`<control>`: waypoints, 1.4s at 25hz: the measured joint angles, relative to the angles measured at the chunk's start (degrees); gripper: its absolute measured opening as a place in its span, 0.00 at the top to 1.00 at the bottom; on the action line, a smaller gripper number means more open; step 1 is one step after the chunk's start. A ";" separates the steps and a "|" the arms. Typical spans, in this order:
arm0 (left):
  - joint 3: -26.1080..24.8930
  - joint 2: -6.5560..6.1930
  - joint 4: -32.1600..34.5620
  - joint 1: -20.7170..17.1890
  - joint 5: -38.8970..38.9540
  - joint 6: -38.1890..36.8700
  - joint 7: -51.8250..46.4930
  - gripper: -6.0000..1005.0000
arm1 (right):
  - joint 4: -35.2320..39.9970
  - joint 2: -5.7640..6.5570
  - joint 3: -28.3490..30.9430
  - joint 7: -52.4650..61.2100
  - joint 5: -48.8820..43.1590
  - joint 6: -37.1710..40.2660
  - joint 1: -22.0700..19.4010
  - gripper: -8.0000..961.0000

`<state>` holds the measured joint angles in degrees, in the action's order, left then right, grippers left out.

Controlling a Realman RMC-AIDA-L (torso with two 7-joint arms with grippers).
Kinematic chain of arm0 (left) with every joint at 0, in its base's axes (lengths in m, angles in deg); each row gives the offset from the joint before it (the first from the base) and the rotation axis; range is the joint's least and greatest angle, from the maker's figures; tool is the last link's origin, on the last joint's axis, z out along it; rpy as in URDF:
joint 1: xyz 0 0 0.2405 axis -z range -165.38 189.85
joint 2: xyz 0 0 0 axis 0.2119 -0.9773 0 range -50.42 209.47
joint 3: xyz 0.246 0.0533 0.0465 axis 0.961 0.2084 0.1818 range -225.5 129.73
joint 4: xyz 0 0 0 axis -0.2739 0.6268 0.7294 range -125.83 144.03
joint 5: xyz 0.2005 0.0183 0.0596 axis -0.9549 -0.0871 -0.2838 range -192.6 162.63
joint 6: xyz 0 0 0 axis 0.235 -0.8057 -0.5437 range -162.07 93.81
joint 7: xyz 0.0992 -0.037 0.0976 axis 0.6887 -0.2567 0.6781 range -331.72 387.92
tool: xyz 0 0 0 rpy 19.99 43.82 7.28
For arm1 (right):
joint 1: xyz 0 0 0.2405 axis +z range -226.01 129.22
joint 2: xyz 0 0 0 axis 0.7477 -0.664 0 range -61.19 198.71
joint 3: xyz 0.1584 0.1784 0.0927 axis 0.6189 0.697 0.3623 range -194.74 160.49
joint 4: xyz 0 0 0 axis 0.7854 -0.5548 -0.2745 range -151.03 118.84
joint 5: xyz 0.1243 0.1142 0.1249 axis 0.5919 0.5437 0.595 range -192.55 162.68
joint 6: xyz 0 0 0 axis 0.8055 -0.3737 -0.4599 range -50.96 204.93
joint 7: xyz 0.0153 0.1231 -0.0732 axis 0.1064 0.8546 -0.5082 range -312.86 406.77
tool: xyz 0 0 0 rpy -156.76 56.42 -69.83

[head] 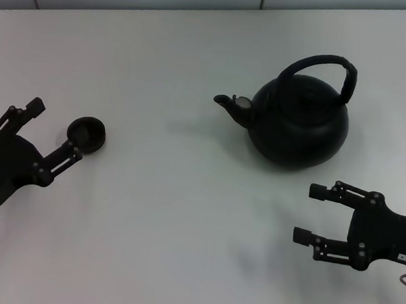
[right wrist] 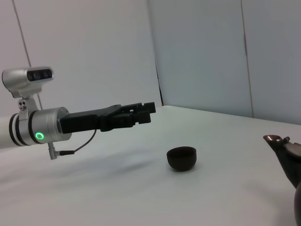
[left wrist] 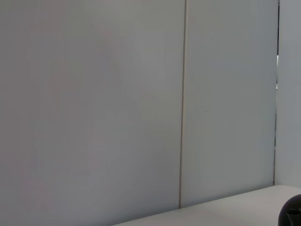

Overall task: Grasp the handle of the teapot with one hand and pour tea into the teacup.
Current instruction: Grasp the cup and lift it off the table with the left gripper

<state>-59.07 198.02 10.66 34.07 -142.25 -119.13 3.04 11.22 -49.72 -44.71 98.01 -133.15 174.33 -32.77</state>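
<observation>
1. The right gripper [head: 314, 215] is nearest the head camera, low over the white desk [head: 182, 228]. Its jaws stand wide apart, with nothing between them and nothing touching them.
2. The teapot [head: 299, 121] stands upright on the desk just beyond the right jaws, apart from them. Its handle [head: 321, 66] arches over the lid on the far side from those jaws, ungripped.
3. The spout [head: 228, 103] points away from the right jaws' side, toward the left gripper's side of the desk. In the right wrist view only the spout [right wrist: 278, 141] and a sliver of the pot body show at the frame's edge.
4. The left gripper [head: 52, 128] hovers at the other side of the desk, jaws spread wide and holding nothing.
5. The cup [head: 86, 133] sits on the desk at the tip of the left gripper's one finger [head: 64, 157]; from the head view it seems to touch or nearly touch, but the right wrist view shows the left gripper [right wrist: 141, 112] raised above the cup [right wrist: 181, 157] and apart from it.
6. The cup is well apart from the right jaws, past the teapot's spout.
7. Count: one teapot, one handle, one cup, two grippers.
8. The left wrist view shows mostly a pale wall [left wrist: 94, 103] and a strip of desk.
</observation>
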 joint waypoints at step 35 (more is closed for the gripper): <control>1.22 0.19 -3.17 6.78 -1.88 22.45 3.09 0.14 | 0.23 0.20 0.45 0.24 0.11 0.03 0.78 0.15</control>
<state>-57.85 198.21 7.48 40.85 -144.12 -96.68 6.14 11.44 -49.52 -44.26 98.26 -133.03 174.36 -31.99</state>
